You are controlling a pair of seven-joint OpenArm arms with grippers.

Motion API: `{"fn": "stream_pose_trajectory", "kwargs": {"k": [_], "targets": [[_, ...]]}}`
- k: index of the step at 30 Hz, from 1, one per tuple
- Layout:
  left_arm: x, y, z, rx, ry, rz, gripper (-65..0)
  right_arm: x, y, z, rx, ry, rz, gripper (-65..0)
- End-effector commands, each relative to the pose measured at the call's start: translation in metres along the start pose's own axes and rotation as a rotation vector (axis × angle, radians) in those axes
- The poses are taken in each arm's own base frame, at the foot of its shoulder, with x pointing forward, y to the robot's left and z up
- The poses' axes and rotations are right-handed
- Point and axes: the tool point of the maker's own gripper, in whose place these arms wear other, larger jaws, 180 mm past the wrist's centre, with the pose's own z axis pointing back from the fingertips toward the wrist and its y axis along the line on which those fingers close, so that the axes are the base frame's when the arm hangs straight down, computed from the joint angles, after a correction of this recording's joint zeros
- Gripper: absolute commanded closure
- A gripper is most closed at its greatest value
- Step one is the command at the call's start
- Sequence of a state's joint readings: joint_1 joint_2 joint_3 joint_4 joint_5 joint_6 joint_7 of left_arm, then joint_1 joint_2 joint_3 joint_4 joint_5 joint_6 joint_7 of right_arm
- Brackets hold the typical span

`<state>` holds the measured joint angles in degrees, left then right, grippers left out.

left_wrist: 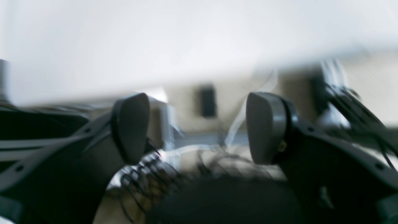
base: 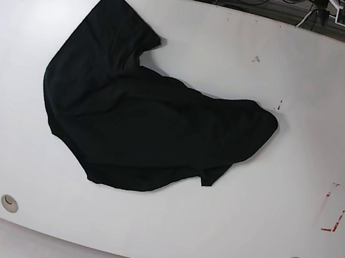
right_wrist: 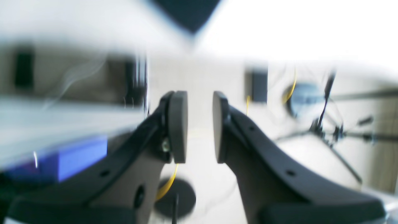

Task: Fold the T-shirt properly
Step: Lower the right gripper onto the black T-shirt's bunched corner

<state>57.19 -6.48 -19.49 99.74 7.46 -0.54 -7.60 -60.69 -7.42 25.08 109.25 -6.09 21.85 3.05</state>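
Black cloth: T-shirt (base: 145, 131) crumpled, centre-left on white table (base: 312, 93).
Handling: likely soft, light, limp; will sag.
Hold: try edge at 11 o'clock, rounded end at 3 o'clock.
Left gripper (left_wrist: 199, 127): fingers wide apart, empty.
Right gripper (right_wrist: 200, 127): fingers narrowly apart, empty.

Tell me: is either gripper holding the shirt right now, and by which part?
Nothing is held. The left gripper and right gripper are both empty; the T-shirt lies crumpled on the table.
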Motion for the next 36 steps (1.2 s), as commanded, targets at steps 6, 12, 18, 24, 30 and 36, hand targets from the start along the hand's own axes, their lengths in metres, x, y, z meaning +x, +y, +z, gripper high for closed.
{"fn": "stream_pose_trajectory", "kwargs": {"k": [6, 12, 18, 24, 30, 36], "targets": [[0.042, 0.009, -0.011, 0.032, -0.130, 0.026, -45.8, 0.036, -0.005, 0.005, -0.012, -0.106, -0.021, -12.6], [0.060, 0.006, -0.016, 0.029, -0.175, 0.045, -45.7, 0.046, -0.006, 0.001, -0.014, -0.131, -0.019, -12.5], [0.078, 0.011, -0.017, 0.039, -0.225, 0.070, -45.7, 0.048, -0.004, -0.001, -0.016, -0.145, -0.030, -12.3], [0.093, 0.013, -0.018, 0.036, -0.269, 0.103, -45.7, 0.055, -0.003, -0.007, -0.015, -0.164, -0.031, -12.4], [0.103, 0.017, -0.016, 0.034, -0.302, 0.083, -45.5, 0.069, -0.004, -0.014, -0.016, -0.209, -0.035, -12.3], [0.111, 0.022, -0.019, 0.041, -0.325, 0.065, -45.5, 0.086, -0.008, -0.025, -0.020, -0.258, -0.022, -12.5]]}}
